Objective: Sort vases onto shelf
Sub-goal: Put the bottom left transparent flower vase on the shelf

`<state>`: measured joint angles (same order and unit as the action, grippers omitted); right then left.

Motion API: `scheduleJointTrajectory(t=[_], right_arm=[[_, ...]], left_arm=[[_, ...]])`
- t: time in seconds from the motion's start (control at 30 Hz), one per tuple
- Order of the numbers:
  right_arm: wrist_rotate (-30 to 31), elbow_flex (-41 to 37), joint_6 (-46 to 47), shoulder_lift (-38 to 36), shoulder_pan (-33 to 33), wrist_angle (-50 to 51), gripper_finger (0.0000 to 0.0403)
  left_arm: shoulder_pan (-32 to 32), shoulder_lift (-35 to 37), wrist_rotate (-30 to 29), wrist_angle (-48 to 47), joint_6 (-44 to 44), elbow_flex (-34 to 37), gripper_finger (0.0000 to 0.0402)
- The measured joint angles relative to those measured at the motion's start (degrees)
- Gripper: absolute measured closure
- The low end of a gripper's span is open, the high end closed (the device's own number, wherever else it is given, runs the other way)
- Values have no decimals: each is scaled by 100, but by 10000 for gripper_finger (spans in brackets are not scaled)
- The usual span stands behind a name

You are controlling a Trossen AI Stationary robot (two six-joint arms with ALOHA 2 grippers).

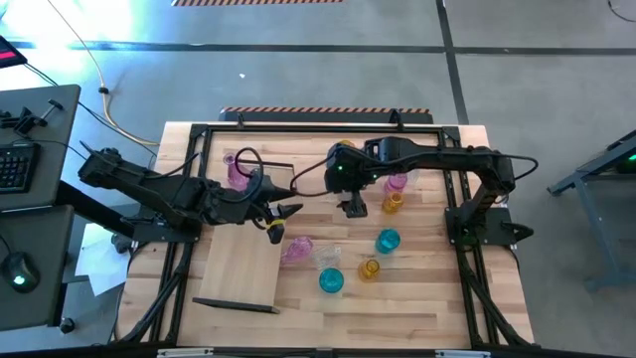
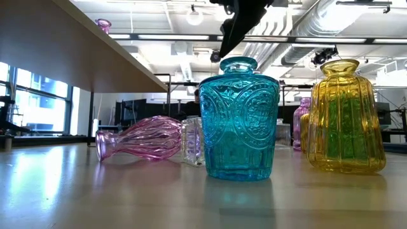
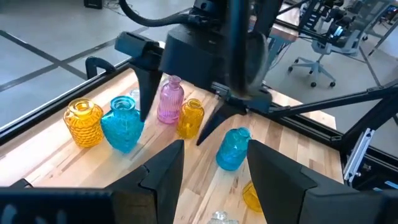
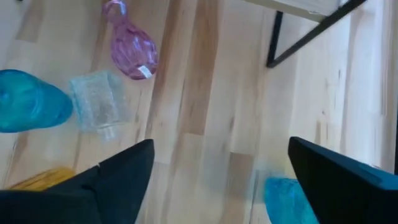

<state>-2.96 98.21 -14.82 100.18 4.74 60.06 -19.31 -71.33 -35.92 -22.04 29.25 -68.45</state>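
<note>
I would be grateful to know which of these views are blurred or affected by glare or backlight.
Right wrist view: soft throughout, the lying pink vase and clear vase smeared. Low view: bright windows behind, the teal vase sharp, the background soft. High view: strong glare on the floor at top left. Left wrist view: fairly clear.

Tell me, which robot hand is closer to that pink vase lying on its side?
The left hand. It hangs high above the table, roughly over the area near the fallen pink vase. The right hand is farther away, up past the middle of the table.
</note>
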Motion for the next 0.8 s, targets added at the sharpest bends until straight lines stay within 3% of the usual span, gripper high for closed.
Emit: scheduleJointTrajectory(t=[0.17,0.43,0.8], right_arm=[[-14,-252,-196,39,-127,-146,37],[-222,-1766,-323,61,-421,-710,37],[-827,-2654,87,55,-771,-1710,36]], left_arm=[[2,0,-96,-29,-98,-1,232],[4,-2,-190,-79,-52,0,232],[2,-701,108,-498,848,4,232]])
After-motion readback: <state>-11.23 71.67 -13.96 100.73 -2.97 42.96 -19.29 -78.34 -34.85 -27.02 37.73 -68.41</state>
